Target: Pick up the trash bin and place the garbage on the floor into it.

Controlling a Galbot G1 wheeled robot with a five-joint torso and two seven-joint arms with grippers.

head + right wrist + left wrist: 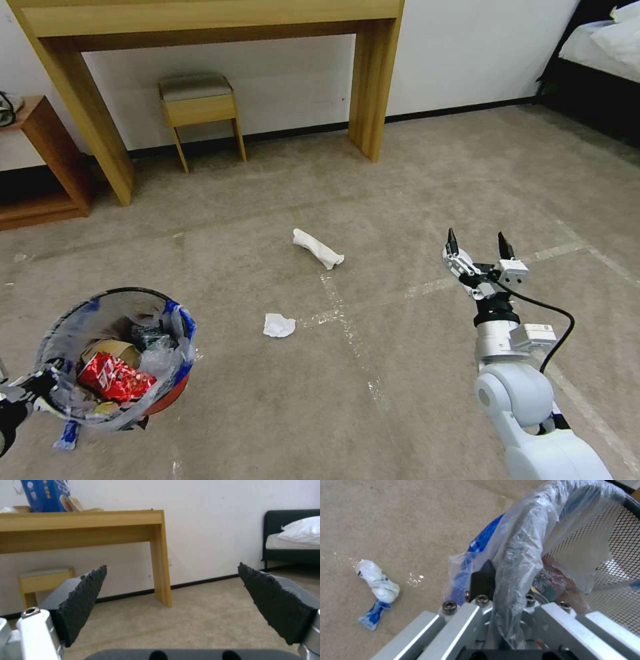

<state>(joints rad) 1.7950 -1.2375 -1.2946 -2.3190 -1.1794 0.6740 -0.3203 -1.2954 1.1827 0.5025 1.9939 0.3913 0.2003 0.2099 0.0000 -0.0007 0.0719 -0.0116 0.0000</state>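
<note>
The bin (117,353) is being held by its rim in the clamped left gripper (500,590); the right gripper (478,248), spread empty, is being poised. Slipping liner risks dropping it.

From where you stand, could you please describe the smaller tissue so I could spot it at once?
Start at the wooden desk by the wall and come forward across the carpet. Pass the long rolled white piece; the smaller tissue lies nearer, a flat crumpled wad.
</note>
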